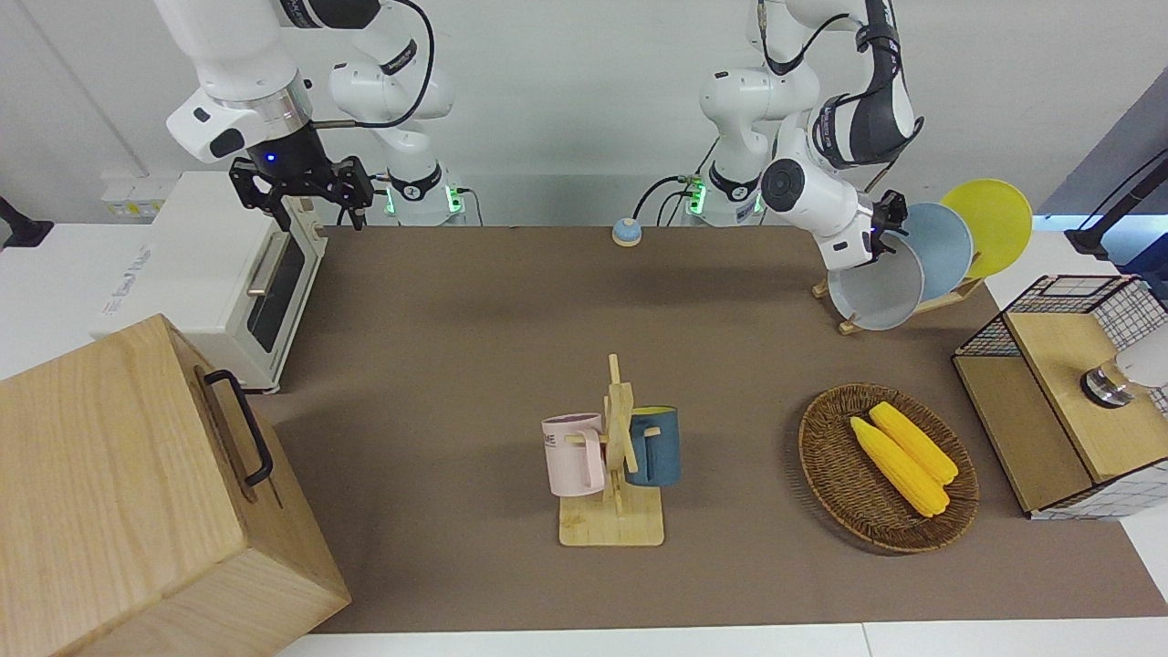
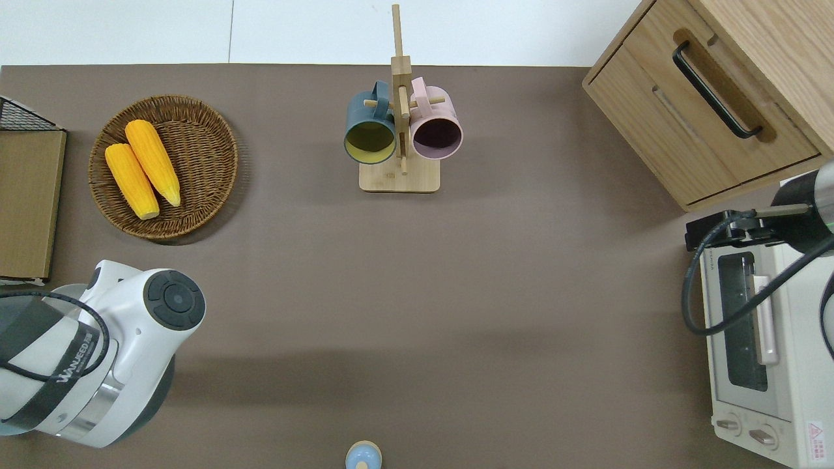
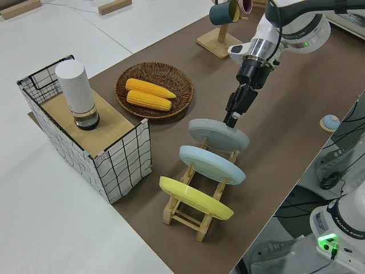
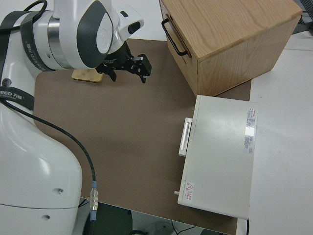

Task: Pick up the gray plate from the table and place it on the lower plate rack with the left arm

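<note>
1. Left tool (image 3: 232, 119), upper middle of the left side view: fingers opening around the upper rim of the gray plate (image 3: 219, 133). In the front view the same tool (image 1: 883, 230) sits at upper right, at the plate's top edge.
2. Gray plate (image 1: 878, 291) stands tilted in the lowest slot of the lower plate rack (image 3: 197, 211), at the rack's end toward the right arm's end of the table.
3. Same rack holds two more plates, each tilted and apart from its neighbour: light blue plate (image 3: 212, 164) in the middle slot, yellow plate (image 3: 195, 198) in the last slot, lower centre of the left side view.
4. Right tool (image 1: 308, 190), upper left of the front view: parked, fingers spread wide, nothing between them.
5. Wicker basket (image 1: 832, 474) with two corn cobs (image 1: 903, 453), lower right of the front view, farther from the robots than the rack.
6. Wooden mug stand (image 1: 616, 474), centre of the front view, carries a pink mug (image 1: 575, 454) and a dark blue mug (image 1: 653, 445).
7. White toaster oven (image 1: 224, 274) and wooden drawer cabinet (image 1: 137, 493) at left edge of the front view.
</note>
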You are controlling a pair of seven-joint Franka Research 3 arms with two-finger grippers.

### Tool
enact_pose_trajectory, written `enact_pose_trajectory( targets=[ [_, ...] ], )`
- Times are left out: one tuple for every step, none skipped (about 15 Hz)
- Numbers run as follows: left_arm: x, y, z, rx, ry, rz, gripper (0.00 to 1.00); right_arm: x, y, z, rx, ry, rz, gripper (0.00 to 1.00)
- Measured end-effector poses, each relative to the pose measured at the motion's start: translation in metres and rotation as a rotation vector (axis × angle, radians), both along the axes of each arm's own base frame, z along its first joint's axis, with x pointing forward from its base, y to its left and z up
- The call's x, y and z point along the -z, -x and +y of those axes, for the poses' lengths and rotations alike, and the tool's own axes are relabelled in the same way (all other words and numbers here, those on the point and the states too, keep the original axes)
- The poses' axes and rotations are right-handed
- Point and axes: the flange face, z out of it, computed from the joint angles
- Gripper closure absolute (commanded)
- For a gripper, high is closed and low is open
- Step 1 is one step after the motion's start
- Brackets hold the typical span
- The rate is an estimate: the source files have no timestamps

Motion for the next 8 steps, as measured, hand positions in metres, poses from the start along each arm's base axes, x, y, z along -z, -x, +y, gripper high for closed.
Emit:
enact_pose_trajectory(
  targets=[
    [0.0, 0.0, 0.0, 0.001, -0.002, 0.0, 0.0, 0.0, 0.0, 0.0, 0.0, 0.0, 0.0, 0.017],
    [0.0, 0.0, 0.0, 0.003, -0.003, 0.0, 0.0, 0.0, 0.0, 0.0, 0.0, 0.0, 0.0, 0.017],
    [0.0, 0.0, -0.001, 0.004, -0.004, -0.001, 0.0, 0.0, 0.0, 0.0, 0.0, 0.0, 0.0, 0.017],
    [-0.001, -0.001, -0.002, 0.008, -0.005, -0.001, 0.0, 0.0, 0.0, 0.0, 0.0, 0.0, 0.0, 0.017],
    [-0.002, -0.001, -0.004, 0.018, -0.004, 0.004, 0.0, 0.0, 0.0, 0.0, 0.0, 0.0, 0.0, 0.017],
    [-0.004, -0.002, -0.007, 0.032, -0.002, 0.015, 0.0, 0.0, 0.0, 0.0, 0.0, 0.0, 0.0, 0.017],
    [-0.008, -0.004, -0.01, 0.05, 0.0, 0.028, 0.0, 0.0, 0.0, 0.0, 0.0, 0.0, 0.0, 0.017],
    [-0.014, -0.006, -0.012, 0.065, 0.004, 0.033, 0.0, 0.0, 0.0, 0.0, 0.0, 0.0, 0.0, 0.017]
  ],
)
